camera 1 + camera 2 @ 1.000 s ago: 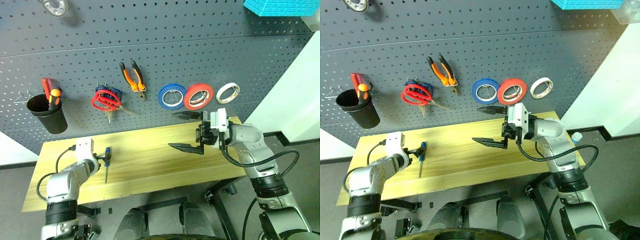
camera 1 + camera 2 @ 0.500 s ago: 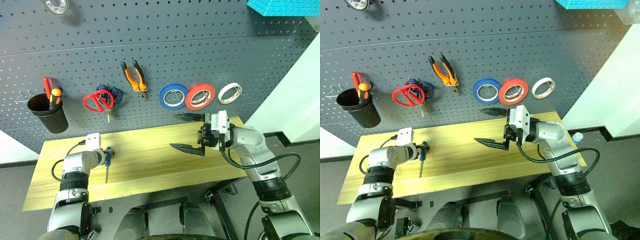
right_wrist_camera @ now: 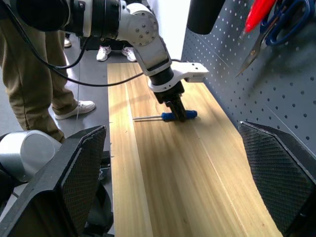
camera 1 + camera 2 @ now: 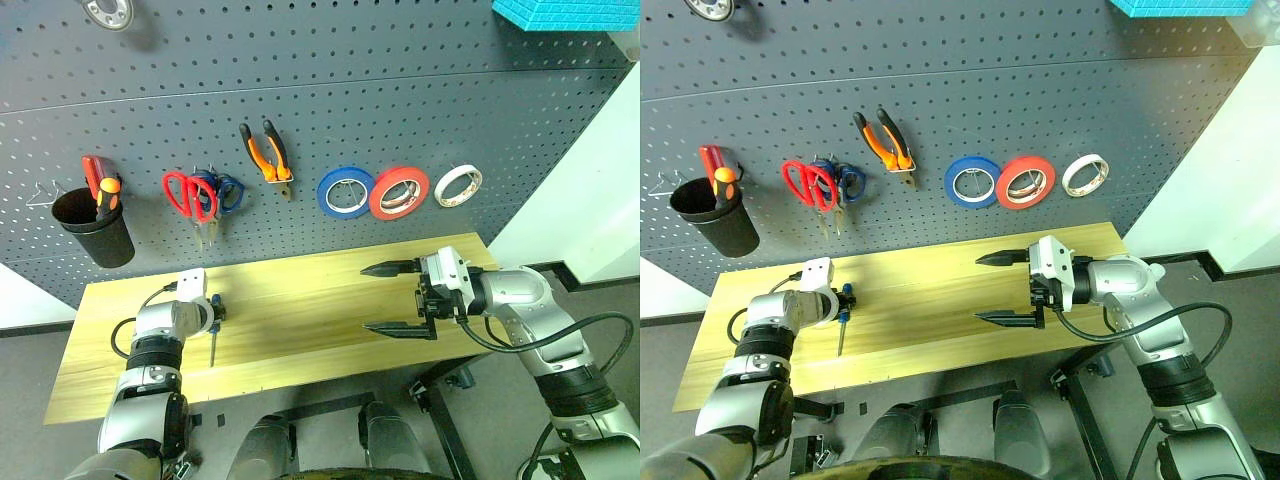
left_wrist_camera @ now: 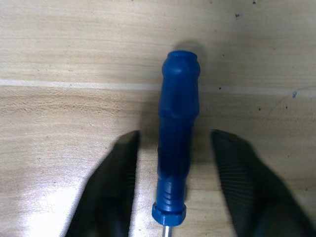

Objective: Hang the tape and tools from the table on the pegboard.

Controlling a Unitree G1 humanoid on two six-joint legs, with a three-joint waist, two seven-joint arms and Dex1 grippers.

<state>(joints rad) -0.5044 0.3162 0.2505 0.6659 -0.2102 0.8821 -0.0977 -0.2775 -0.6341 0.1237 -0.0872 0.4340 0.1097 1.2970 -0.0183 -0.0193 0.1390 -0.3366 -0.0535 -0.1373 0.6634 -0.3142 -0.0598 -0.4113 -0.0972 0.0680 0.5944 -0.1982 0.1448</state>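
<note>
Pale yellowish wood makes up the table [image 4: 300,300], and from the head camera the blue-handled screwdriver [image 4: 213,325] lies near its left end, handle toward the pegboard [image 4: 330,70]. The left gripper [image 4: 211,312] is down over that handle. Farther right, the right gripper [image 4: 392,298] hangs above the table with its jaws spread wide and nothing between them. On the pegboard hang the pliers [image 4: 268,152] with orange-and-black handles, the red-handled scissors [image 4: 182,192] beside the blue-handled scissors [image 4: 226,190], then a blue roll [image 4: 345,192], a red roll [image 4: 399,192] and the small whitish tape [image 4: 457,185]. A black cup [image 4: 93,227] at the far left holds red and orange screwdriver handles.

In the left wrist view the screwdriver's blue handle lies flat on the wood between the two black fingers [image 5: 111,190]. The jaws stand narrow, one to each side of the handle with a sliver of wood showing on either side, so they are not yet pressed against it.

In the right wrist view the left gripper [image 3: 178,112] shows at the far end of the table, planted on the screwdriver [image 3: 168,116], whose thin shaft points toward the table's front edge. Beside the table stands a person [image 3: 34,79] in khaki trousers and white shoes. This arm's own jaws gape wide apart in the foreground.
</note>
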